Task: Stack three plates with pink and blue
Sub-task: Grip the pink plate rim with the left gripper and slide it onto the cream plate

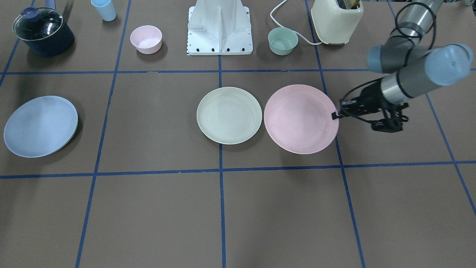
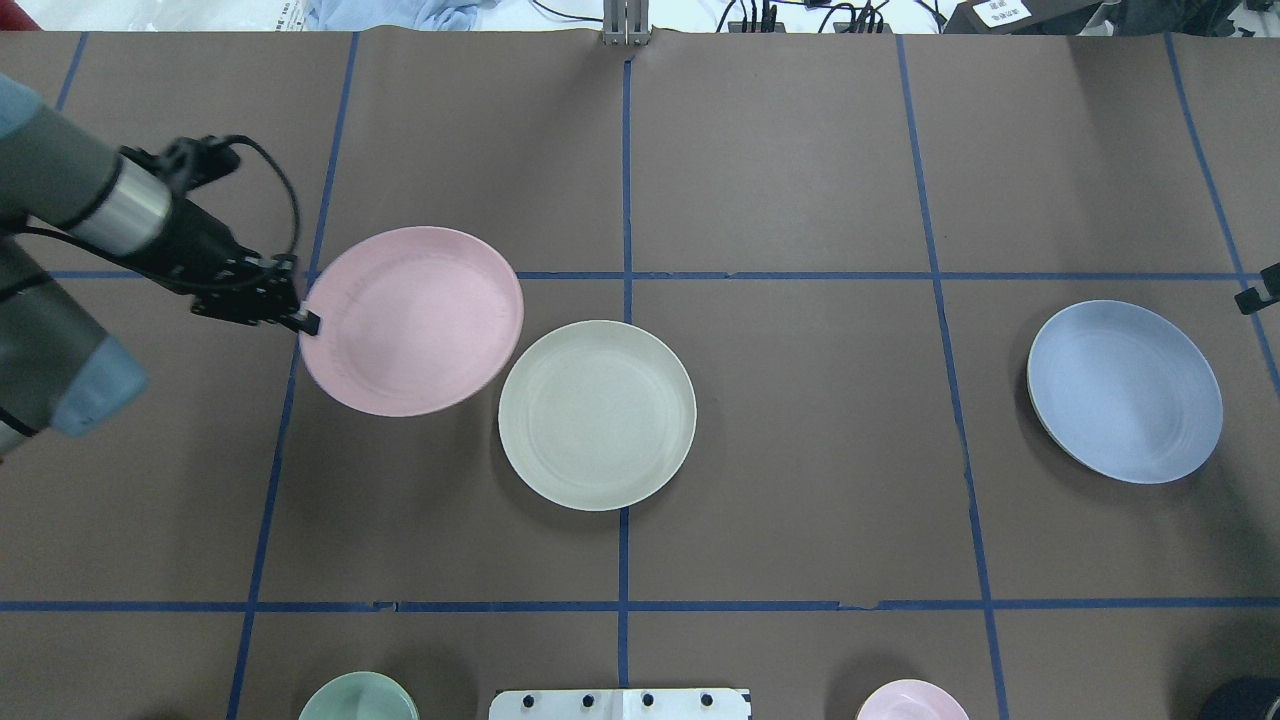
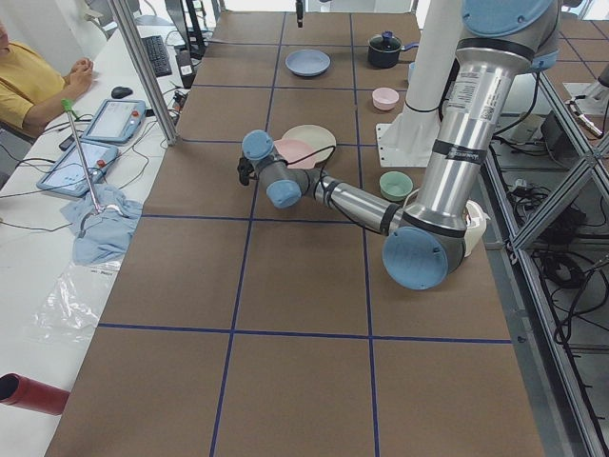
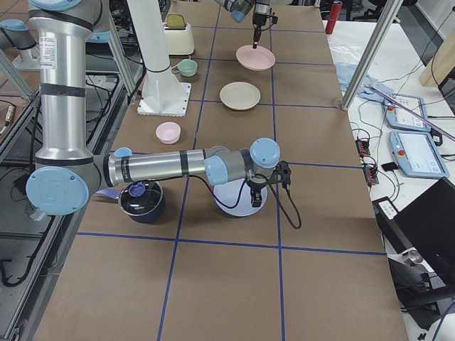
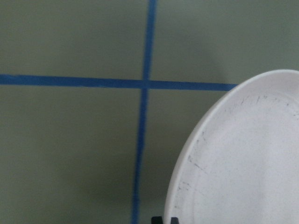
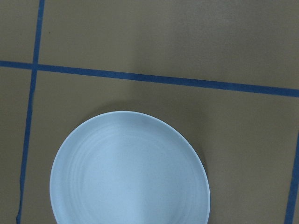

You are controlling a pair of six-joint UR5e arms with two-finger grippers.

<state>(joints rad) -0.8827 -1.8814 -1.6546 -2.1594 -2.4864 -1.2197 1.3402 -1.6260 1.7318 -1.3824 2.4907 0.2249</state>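
My left gripper (image 1: 336, 114) is shut on the rim of the pale pink plate (image 1: 300, 118) and holds it slightly raised, right beside the cream-white plate (image 1: 229, 115), which lies flat at the table's middle. In the overhead view the left gripper (image 2: 305, 322) pinches the pink plate's (image 2: 412, 320) left edge. The light blue plate (image 2: 1125, 390) lies alone at the robot's right. My right gripper (image 2: 1258, 290) shows only at that view's edge, next to the blue plate; its jaws are hidden. The right wrist view shows the blue plate (image 6: 131, 172) below it.
Along the robot's side stand a lidded dark pot (image 1: 42, 31), a small blue cup (image 1: 104, 9), a small pink bowl (image 1: 146, 39), the white robot base (image 1: 220, 28), a small green bowl (image 1: 283, 41) and a cream toaster (image 1: 336, 18).
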